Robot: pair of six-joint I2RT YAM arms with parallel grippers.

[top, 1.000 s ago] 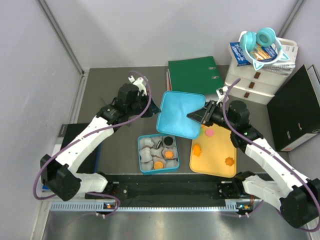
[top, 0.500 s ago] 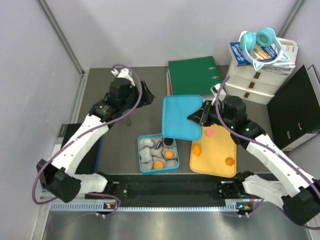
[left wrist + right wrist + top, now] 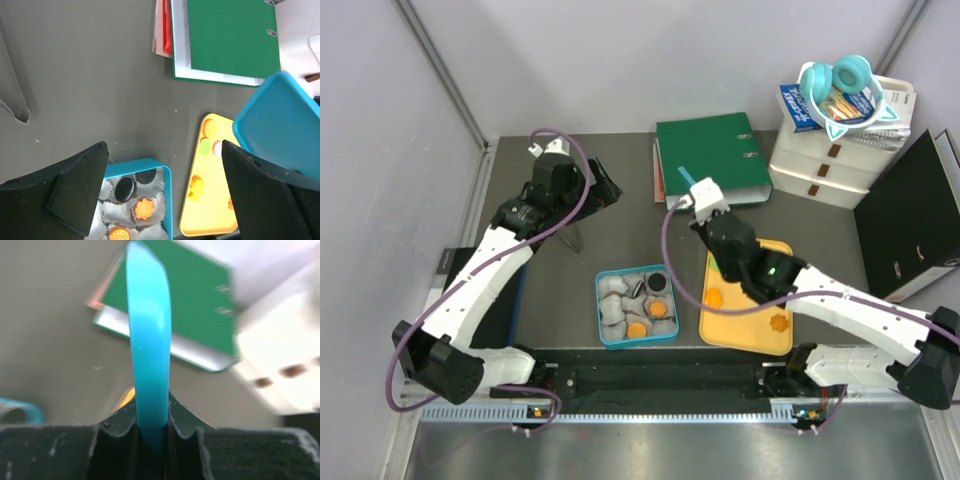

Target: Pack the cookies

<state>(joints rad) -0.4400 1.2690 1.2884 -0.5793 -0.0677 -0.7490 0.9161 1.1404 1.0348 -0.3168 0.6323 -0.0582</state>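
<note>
Above the dark grey table [image 3: 620, 225], the right fingers [image 3: 120, 440] are clenching a blue plastic lid [image 3: 148, 340] edge-on; the left fingers [image 3: 75, 192] are hanging released.

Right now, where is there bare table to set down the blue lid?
The widest bare table lies between the green binder and the blue box. The right gripper clamps the lid. The right side is crowded: yellow tray, white drawers, black folder.
</note>
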